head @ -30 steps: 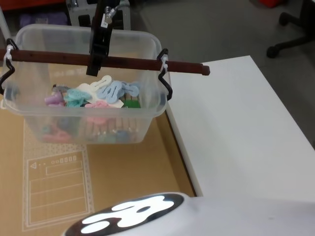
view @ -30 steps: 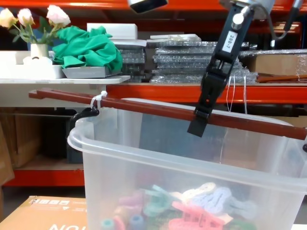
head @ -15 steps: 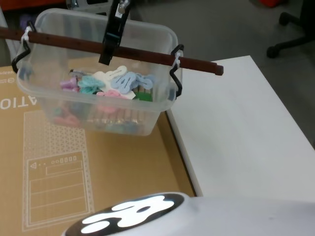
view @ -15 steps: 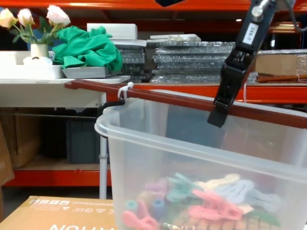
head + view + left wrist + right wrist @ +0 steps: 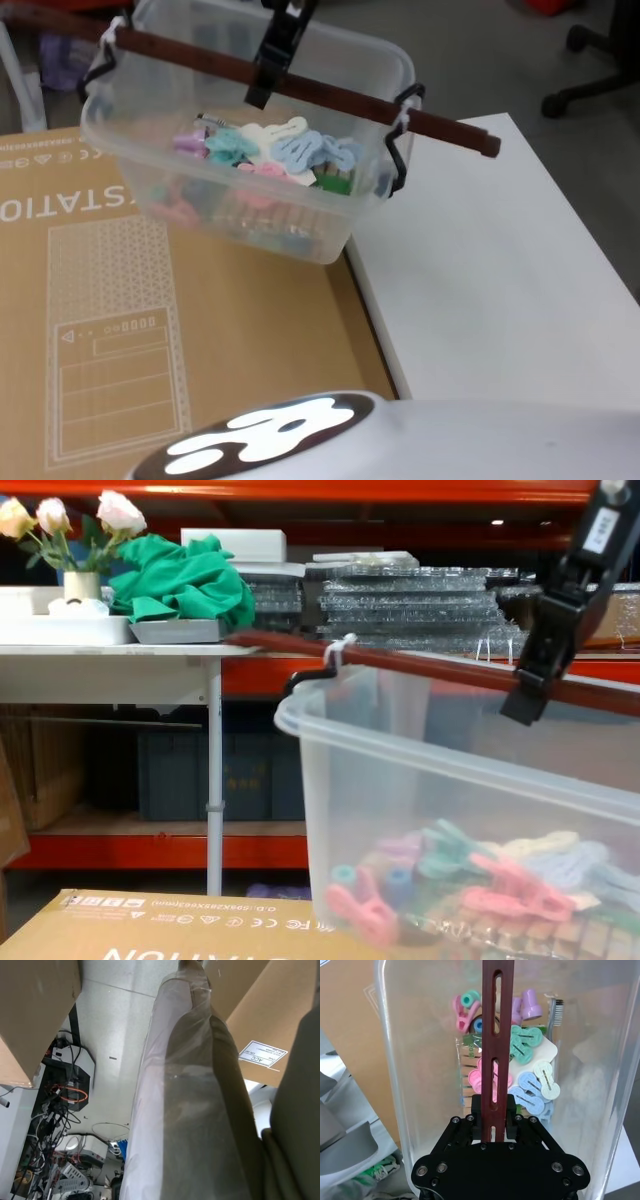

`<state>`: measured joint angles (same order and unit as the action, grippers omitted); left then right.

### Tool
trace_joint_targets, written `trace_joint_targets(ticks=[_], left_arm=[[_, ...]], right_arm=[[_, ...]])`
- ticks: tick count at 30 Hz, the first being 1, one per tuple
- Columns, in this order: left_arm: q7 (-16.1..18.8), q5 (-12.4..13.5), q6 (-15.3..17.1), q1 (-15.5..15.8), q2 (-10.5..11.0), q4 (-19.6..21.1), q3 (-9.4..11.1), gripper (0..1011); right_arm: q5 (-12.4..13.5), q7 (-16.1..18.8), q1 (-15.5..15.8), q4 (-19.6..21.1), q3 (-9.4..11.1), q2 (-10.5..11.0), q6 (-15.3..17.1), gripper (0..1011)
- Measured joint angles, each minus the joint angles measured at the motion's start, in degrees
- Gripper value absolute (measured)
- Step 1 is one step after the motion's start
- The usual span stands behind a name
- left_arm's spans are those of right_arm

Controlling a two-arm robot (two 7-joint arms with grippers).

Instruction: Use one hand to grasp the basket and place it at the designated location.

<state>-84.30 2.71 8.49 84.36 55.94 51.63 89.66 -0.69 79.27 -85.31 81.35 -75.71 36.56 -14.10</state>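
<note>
Right claw (image 5: pixel 262 88) is clamped on the basket's (image 5: pixel 125 140) bar handle (image 5: pixel 340 100), basket hung tilted.
Its pegs (image 5: pixel 300 150) may be spilled if the bar is twisted in the grip.

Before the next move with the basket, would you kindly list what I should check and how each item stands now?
1. Right gripper shut on the handle: ok, the jaws clamp the bar.
2. Grip near the middle of the handle: ok.
3. Zip tie holds the handle to the basket: ok.
4. Basket lifted off the cardboard box: ok, it appears to hang above it.
5. Clothes pegs inside the basket: ok, they lie at the bottom.
6. Designated location marked: cannot tell.
</note>
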Motion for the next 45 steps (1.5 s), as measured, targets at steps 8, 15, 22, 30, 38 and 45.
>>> trace_joint_targets(ticks=[8, 15, 22, 30, 38, 45], left_arm=[[0.0, 0.0, 0.0, 0.0, 0.0, 0.0, 0.0, 0], [0.0, 0.0, 0.0, 0.0, 0.0, 0.0, 0.0, 0], [0.0, 0.0, 0.0, 0.0, 0.0, 0.0, 0.0, 0], [0.0, 0.0, 0.0, 0.0, 0.0, 0.0, 0.0, 0], [0.0, 0.0, 0.0, 0.0, 0.0, 0.0, 0.0, 0], [0.0, 0.0, 0.0, 0.0, 0.0, 0.0, 0.0, 0]], right_arm=[[-0.8, -0.6, 1.3, 4.6, 1.5, 5.1, 4.7, 240], [-1.3, -1.1, 2.6, 8.7, 2.8, 10.3, 9.2, 240], [-1.5, -1.8, 4.2, 12.1, 4.1, 14.6, 12.9, 239], [-1.6, -2.8, 6.5, 14.6, 5.1, 18.3, 16.7, 239], [-1.7, -3.6, 8.2, 16.0, 6.0, 20.9, 19.6, 240], [-1.7, -4.4, 9.8, 17.6, 7.1, 23.8, 22.2, 240]])
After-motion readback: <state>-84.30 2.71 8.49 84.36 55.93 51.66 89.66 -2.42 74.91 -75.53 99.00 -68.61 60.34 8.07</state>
